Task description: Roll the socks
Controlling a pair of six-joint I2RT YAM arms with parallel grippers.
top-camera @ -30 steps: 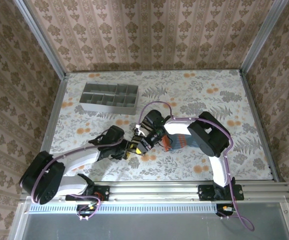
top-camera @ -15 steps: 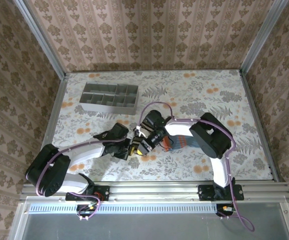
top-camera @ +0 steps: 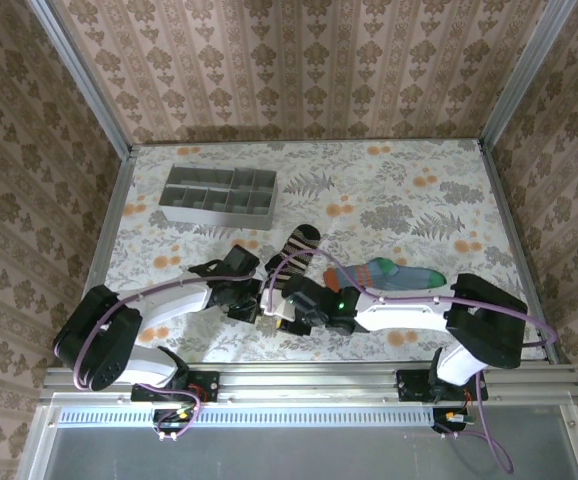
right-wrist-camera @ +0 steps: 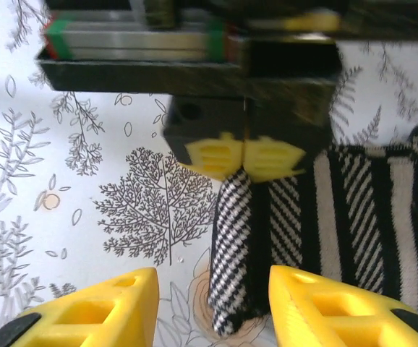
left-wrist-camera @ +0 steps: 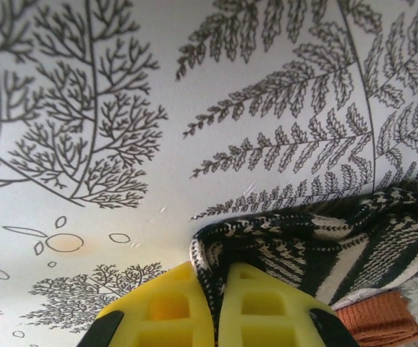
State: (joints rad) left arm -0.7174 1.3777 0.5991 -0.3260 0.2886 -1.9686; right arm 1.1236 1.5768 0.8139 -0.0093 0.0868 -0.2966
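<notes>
Left wrist view: the left claw (left-wrist-camera: 215, 282) is seen pinching the edge of the black-and-cream sock (left-wrist-camera: 317, 238) on the table (left-wrist-camera: 158, 144). The right claw (right-wrist-camera: 212, 307) is spread nearby. The teal sock (top-camera: 394, 273) is laid flat. No roll is judged formed yet.

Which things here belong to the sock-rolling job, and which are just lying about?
Part of the job:
- the soft black-and-cream striped fabric sock, pinched at its edge by the left hand
- the soft teal-grey striped fabric sock with an orange cuff

Just lying about:
- the grey rectangular compartment tray, standing apart at the far left
</notes>
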